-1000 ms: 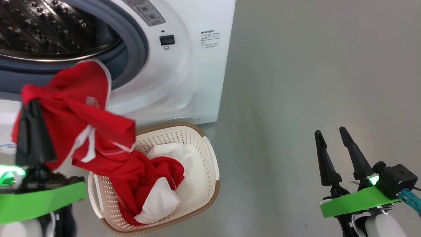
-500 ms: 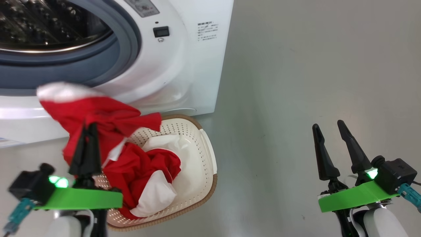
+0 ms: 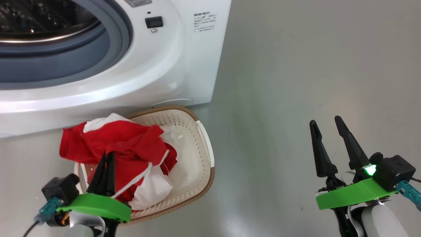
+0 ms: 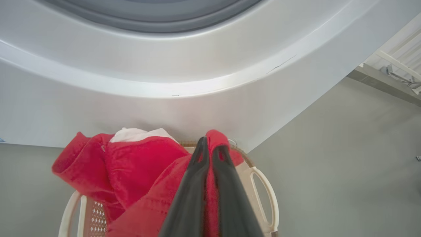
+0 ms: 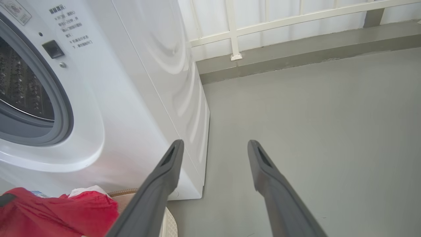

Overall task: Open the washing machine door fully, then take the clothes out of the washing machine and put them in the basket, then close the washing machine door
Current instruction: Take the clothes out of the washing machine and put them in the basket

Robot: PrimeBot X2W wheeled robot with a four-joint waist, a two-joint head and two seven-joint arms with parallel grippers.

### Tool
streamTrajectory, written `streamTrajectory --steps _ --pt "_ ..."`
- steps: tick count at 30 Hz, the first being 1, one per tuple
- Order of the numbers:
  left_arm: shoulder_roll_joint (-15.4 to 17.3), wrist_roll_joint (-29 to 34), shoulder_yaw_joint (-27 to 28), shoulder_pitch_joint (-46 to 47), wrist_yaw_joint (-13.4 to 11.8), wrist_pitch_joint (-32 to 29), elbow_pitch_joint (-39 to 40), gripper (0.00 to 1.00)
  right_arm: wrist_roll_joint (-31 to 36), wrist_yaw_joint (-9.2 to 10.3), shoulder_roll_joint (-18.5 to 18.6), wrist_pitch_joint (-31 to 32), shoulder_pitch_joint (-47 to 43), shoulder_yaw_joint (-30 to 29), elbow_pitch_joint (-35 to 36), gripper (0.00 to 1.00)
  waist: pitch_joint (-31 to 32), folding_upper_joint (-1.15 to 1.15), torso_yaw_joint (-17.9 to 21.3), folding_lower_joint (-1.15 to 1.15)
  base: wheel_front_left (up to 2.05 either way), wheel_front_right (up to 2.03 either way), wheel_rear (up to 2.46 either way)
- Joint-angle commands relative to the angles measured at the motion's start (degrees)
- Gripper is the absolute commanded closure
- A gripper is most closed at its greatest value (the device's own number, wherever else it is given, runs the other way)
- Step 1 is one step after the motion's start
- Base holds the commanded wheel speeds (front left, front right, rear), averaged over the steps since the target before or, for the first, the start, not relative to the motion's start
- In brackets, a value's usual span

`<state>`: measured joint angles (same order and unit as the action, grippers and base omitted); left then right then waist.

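**Left claw**: fingers pressed together, pinching a fold of red fabric between them. Low over the near end of the basket. In the left wrist view the red cloth shows in the slit between the two fingers.

**Right claw**: fingers spread wide, holding nothing. It is over bare grey floor, well apart from the basket and to the right of the machine.

**Clothes**: red garments with white trim and white panels, heaped in the basket. One red fold hangs out over the rim at the basket's left end.

**Basket**: cream perforated plastic with a brown woven-look rim. Stands on the floor just before the machine's lower front; whether the two touch cannot be told.

**Washing machine**: the opening is uncovered, with grey gasket and steel drum exposed. The part of the drum in sight holds no fabric; the rest is cut off by the frame.

**Progress, judged:**
- Door opening: done.
- Unloading: at its last stage, with the load over the basket.
- Left to do: release the pinched fold, perhaps tuck in the overhang, and check the unseen part of the drum.
- Washing machine door: closing not yet begun.
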<state>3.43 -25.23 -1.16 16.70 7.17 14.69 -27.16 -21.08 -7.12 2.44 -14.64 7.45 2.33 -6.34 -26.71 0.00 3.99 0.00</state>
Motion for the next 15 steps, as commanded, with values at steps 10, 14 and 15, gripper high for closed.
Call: streamTrajectory --steps 10,14,15 --pt "3.09 0.49 -0.38 5.95 0.32 0.31 -10.79 1.00 1.17 -0.36 0.43 -0.36 2.11 2.16 1.85 0.00 -4.13 0.00 0.05 0.00 0.00 0.00 0.00" --pt "3.72 0.87 -1.25 8.62 0.32 0.31 -15.73 1.00 1.42 -0.36 0.43 -0.36 2.65 2.41 2.23 0.00 -5.84 0.00 0.04 0.00 0.00 0.00 0.00" --pt "3.88 0.98 -1.66 9.29 0.32 0.31 -16.78 1.00 1.48 -0.36 0.43 -0.36 2.75 2.46 2.30 0.00 -6.30 0.00 0.02 0.00 0.00 0.00 0.00"
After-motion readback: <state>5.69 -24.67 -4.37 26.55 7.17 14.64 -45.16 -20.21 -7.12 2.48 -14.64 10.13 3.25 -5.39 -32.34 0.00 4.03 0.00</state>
